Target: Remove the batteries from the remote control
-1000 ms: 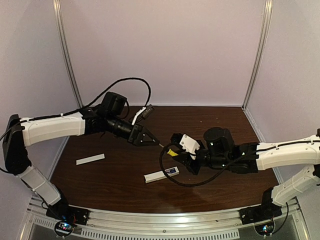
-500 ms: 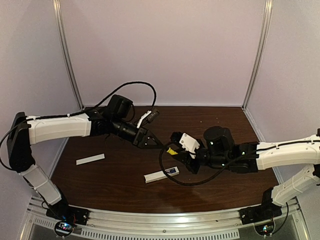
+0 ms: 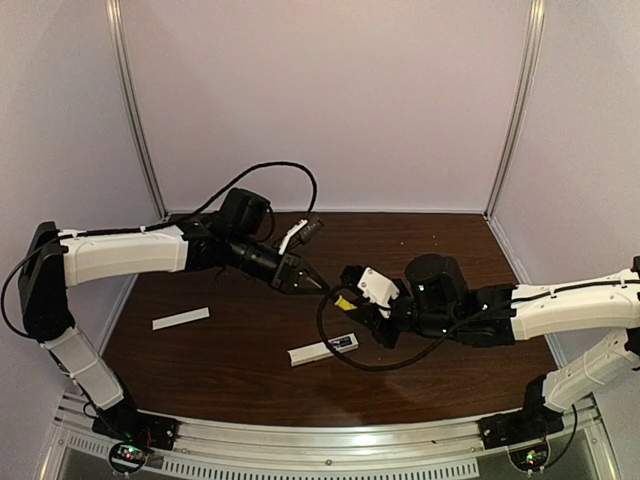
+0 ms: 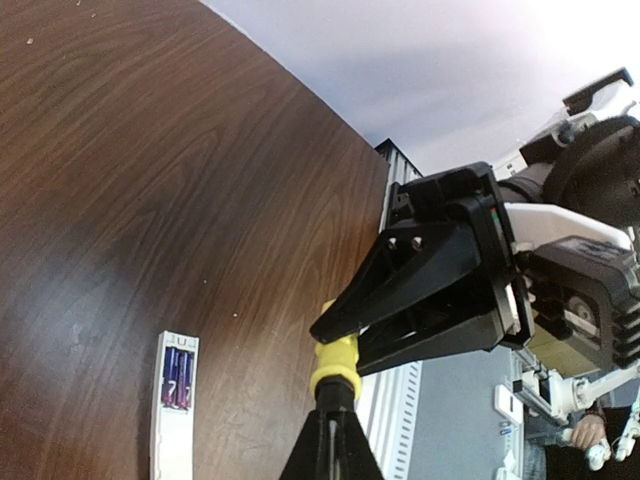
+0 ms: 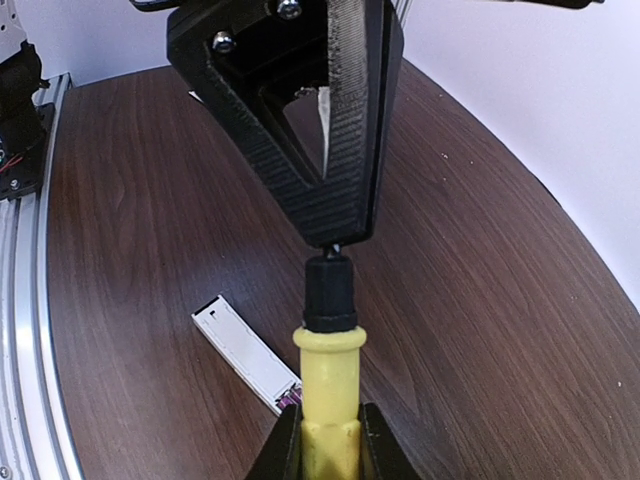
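Right wrist view: right end effector (image 5: 330, 438) pinches the yellow screwdriver (image 5: 328, 365) handle; left end effector (image 5: 335, 241) pinches its black shaft just ahead. Best that only one lets go.

Table (image 3: 420, 240): dark brown, wavy wood grain, some sheen. Remote control (image 3: 322, 349): white. Batteries (image 4: 178, 364) in remote's recess: blue-purple. Cover strip (image 3: 181, 319), well left of remote: plain white. Screwdriver (image 5: 328, 380), just beyond remote: yellow handle, black collar. Left gripper (image 3: 316, 286) & right gripper (image 3: 346, 300): matte black. Arms white w/ black joints, black cables. Walls (image 3: 330, 100) pale lilac.
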`<state>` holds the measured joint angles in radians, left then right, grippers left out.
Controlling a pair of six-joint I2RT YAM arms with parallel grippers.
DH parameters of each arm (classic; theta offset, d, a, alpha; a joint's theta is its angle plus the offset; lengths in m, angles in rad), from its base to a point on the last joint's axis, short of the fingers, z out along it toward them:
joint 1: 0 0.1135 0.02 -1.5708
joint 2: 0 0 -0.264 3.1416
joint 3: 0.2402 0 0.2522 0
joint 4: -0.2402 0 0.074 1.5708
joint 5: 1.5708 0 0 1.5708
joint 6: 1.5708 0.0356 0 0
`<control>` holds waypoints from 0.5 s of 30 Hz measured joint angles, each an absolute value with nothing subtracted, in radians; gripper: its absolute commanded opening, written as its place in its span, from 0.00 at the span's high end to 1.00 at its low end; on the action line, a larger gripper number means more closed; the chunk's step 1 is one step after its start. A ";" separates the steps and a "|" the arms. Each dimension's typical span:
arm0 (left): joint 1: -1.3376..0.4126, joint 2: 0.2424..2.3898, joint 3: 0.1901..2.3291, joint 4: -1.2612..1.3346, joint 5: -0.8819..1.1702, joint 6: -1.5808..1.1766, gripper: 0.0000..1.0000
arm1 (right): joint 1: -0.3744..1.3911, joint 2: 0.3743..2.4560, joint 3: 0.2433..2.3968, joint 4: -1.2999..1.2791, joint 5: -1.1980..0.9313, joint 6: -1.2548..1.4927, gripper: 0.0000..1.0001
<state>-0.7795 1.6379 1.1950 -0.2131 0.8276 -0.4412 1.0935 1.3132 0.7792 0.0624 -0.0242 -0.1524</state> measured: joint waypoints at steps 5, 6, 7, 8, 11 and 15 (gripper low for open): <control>-0.782 1.638 1.206 -0.221 0.826 -0.436 1.00 | 1.093 1.313 0.781 0.064 -0.010 -0.152 1.00; -0.782 1.638 1.206 -0.221 0.825 -0.436 1.00 | 1.093 1.313 0.781 0.064 -0.005 -0.151 0.97; -0.782 1.638 1.206 -0.221 0.824 -0.436 1.00 | 1.093 1.313 0.782 0.062 0.001 -0.150 0.87; -0.783 1.638 1.206 -0.221 0.823 -0.436 1.00 | 1.094 1.313 0.784 0.059 0.007 -0.146 0.75; -0.783 1.636 1.206 -0.224 0.813 -0.433 1.00 | 1.097 1.316 0.798 0.043 0.028 -0.128 0.52; -0.783 1.634 1.206 -0.243 0.783 -0.422 1.00 | 1.097 1.325 0.825 0.036 0.068 -0.097 0.01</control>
<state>-0.7826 1.6337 1.2064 -0.2432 0.7826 -0.4225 1.0969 1.3254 0.8253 0.0357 0.0681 -0.0967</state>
